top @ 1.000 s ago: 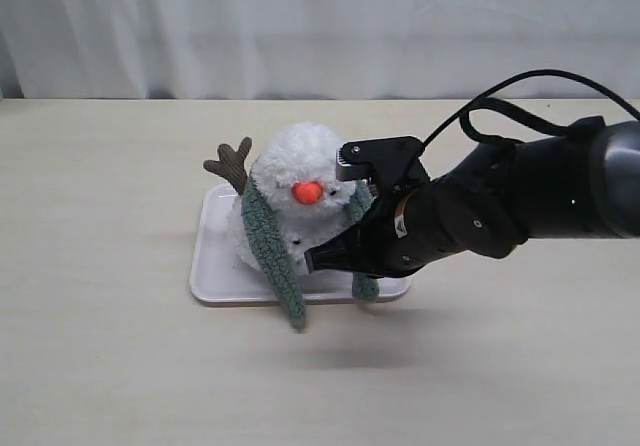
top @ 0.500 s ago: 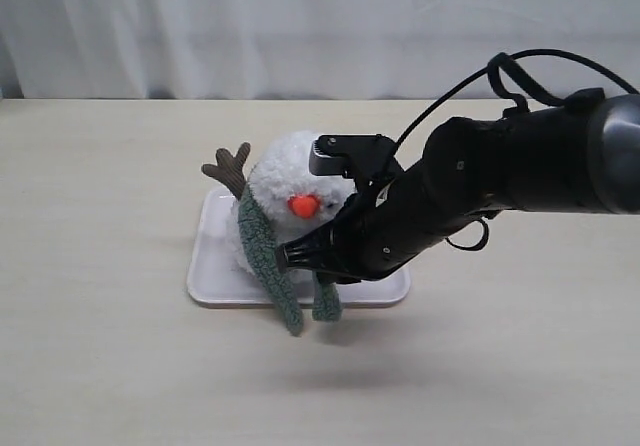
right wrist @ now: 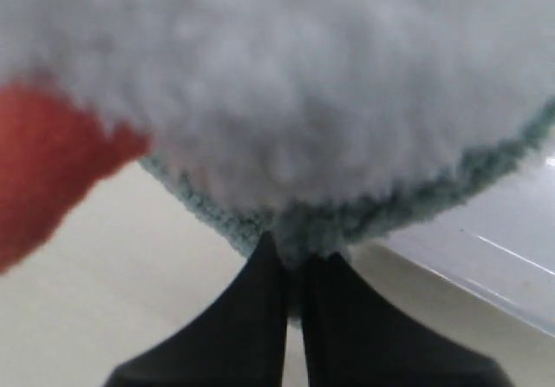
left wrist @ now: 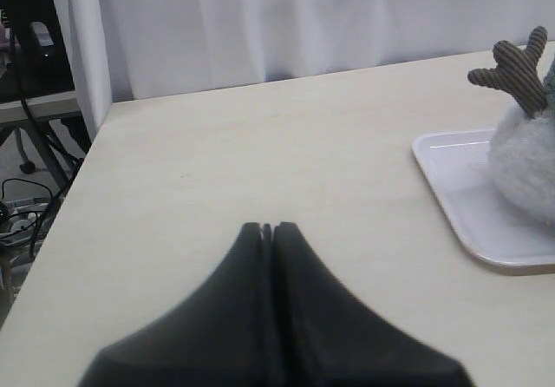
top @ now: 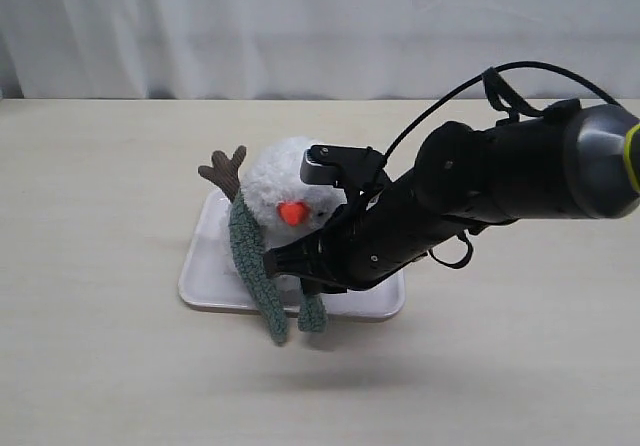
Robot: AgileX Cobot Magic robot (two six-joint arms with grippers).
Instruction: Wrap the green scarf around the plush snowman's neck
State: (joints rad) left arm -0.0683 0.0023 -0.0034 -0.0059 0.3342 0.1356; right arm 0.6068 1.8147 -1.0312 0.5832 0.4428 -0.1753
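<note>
Surface [top: 100, 366] open left of and in front of tray [top: 195, 291]: free approach. Right arm [top: 500, 176] lies across from the right, right gripper [top: 272, 262] pinching green scarf [top: 245, 256] at plush snowman [top: 268, 171] front: front and right side blocked. Twig arm [top: 222, 169] juts up at left.

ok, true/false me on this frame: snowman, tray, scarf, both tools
1. The plush snowman sits on the white tray. True.
2. The right tool is open, clear of the green scarf. False: it is shut, pinching the scarf just below the snowman's head.
3. The left tool is shut, holding nothing, over the table. True.
4. The scarf lies flat on the table beside the tray. False: it drapes around the snowman, both ends hanging down its front.
</note>
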